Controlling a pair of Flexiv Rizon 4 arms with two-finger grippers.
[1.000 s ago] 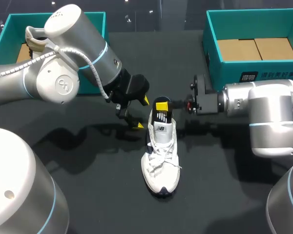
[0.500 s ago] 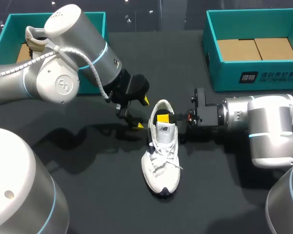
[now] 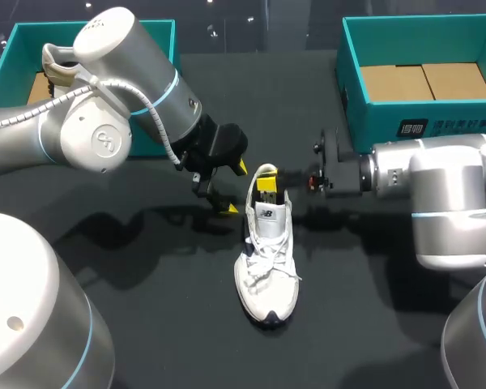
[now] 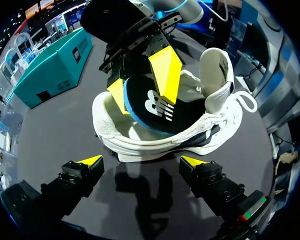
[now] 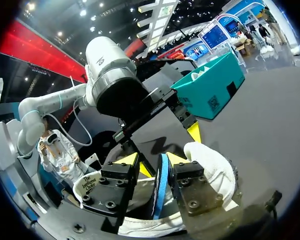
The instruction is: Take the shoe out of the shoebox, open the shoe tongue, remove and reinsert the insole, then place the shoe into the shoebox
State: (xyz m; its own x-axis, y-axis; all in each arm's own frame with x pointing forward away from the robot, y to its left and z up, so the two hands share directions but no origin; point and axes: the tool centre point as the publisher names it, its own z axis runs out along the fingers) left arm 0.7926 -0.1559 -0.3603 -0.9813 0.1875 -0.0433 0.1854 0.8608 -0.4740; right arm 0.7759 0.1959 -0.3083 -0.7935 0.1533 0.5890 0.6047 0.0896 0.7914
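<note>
- The left shoebox [image 3: 12, 57] sits at the table's far left corner. It is partly hidden behind the left arm and well apart from the shoe.
- The left arm comes in from the left edge, with its thick elbow over the box and its wrist angled down toward the middle of the table.
- The left gripper [image 3: 235, 188] hangs just beside the shoe's left flank. Its fingers are spread with nothing between them, and only a narrow strip of dark table [image 3: 146, 308] separates it from the shoe. In its own wrist view the shoe lies side-on just ahead of the tips [image 4: 142, 161].
- The white shoe [image 3: 266, 259] stands on its sole mid-table, toe toward the near edge and tongue [image 4: 217, 65] lifted upright. Bare table shows around it on the near side.
- The dark, blue-edged insole [image 4: 152, 107] stands on edge in the shoe's heel opening.
- The right gripper [image 5: 157, 165] is clamped on the insole, with a yellow tip on each face.
- The right arm comes in from the right edge, its forearm level above the table.
- The right shoebox [image 3: 381, 126] sits at the far right, just behind that forearm.
</note>
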